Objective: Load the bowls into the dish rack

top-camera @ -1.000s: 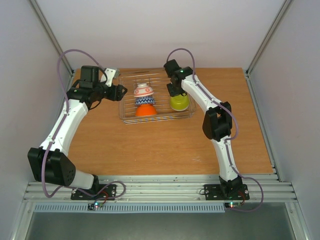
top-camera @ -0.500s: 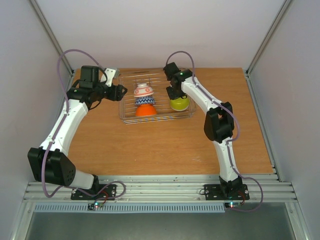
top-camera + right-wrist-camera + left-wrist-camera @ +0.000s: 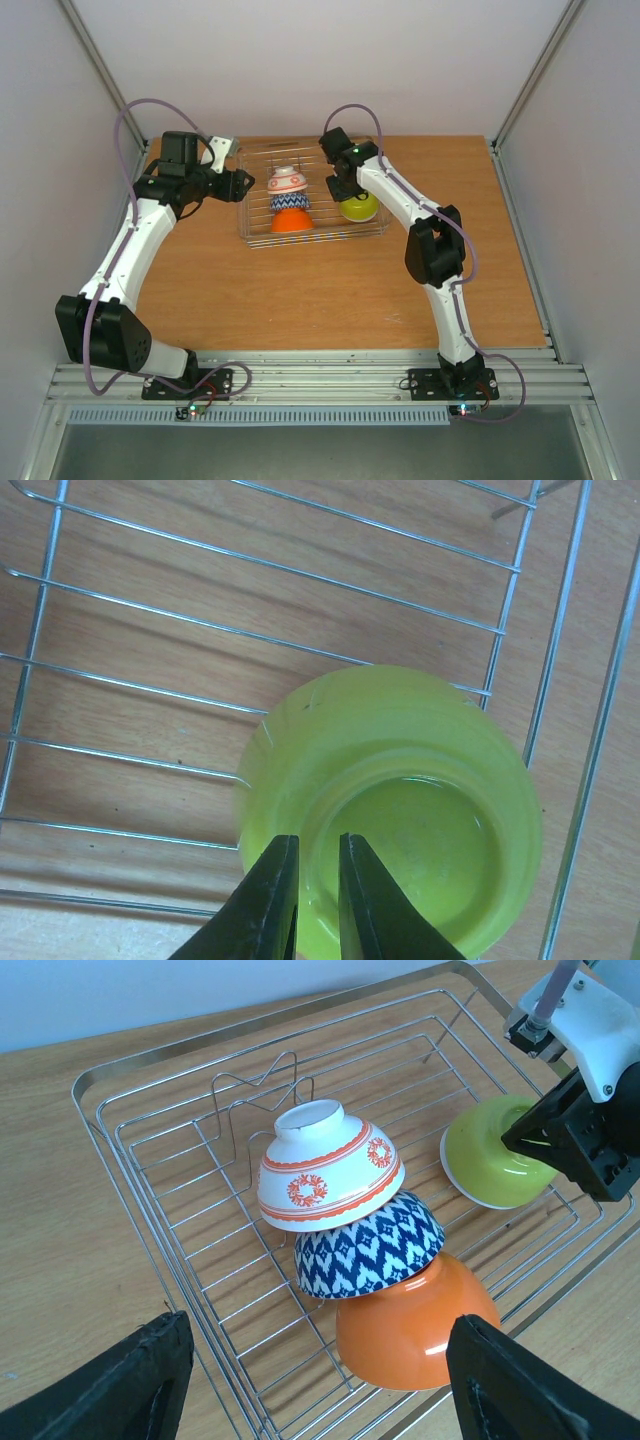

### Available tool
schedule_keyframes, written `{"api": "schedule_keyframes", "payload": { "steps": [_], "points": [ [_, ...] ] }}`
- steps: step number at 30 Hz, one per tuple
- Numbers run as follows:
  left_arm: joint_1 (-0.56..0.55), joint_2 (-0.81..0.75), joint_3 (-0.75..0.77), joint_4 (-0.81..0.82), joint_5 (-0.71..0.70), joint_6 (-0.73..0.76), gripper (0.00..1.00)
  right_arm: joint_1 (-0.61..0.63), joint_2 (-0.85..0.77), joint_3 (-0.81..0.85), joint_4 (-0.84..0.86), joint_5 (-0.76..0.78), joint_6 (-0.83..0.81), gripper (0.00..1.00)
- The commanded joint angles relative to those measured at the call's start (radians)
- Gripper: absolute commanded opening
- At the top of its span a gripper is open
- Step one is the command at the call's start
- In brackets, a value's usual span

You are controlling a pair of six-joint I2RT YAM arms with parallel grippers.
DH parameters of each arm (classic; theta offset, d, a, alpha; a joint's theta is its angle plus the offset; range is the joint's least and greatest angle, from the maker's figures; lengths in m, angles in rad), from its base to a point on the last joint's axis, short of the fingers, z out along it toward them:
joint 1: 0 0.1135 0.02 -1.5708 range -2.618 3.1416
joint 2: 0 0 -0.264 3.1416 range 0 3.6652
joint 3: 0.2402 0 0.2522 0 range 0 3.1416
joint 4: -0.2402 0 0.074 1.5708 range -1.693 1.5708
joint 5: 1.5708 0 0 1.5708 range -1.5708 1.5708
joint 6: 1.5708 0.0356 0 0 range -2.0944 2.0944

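The wire dish rack (image 3: 376, 229) sits at the back of the table. Three bowls lean stacked in its left half: white with red pattern (image 3: 325, 1165), blue-and-white zigzag (image 3: 375, 1245), orange (image 3: 415, 1325). The yellow-green bowl (image 3: 400, 800) lies bottom-up and tilted in the right half (image 3: 360, 208). My right gripper (image 3: 318, 845) is slightly open at its foot ring. My left gripper (image 3: 315, 1335) is open and empty, hovering by the rack's left end (image 3: 240, 183). No plain white bowl is in view.
The rack's wire ribs (image 3: 120, 605) and a raised wire divider (image 3: 255, 1090) stand close to the bowls. The right arm (image 3: 590, 1070) reaches over the rack's right side. Side walls (image 3: 60, 200) enclose the wooden table (image 3: 330, 290).
My right wrist has shifted a little to the left over the rack, still on the yellow-green bowl. The left arm and the three stacked bowls have not moved.
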Motion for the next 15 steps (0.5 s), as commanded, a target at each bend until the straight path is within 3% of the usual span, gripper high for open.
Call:
{"api": "schedule_keyframes", "payload": {
  "steps": [1,15],
  "points": [
    [-0.001,0.012,-0.008,0.032,0.0,0.013,0.71,0.007,-0.009,0.001,0.011,0.023,-0.001,0.15],
    [-0.001,0.015,-0.008,0.032,-0.001,0.013,0.71,0.009,0.022,0.003,0.002,0.025,-0.007,0.15]
  ]
}}
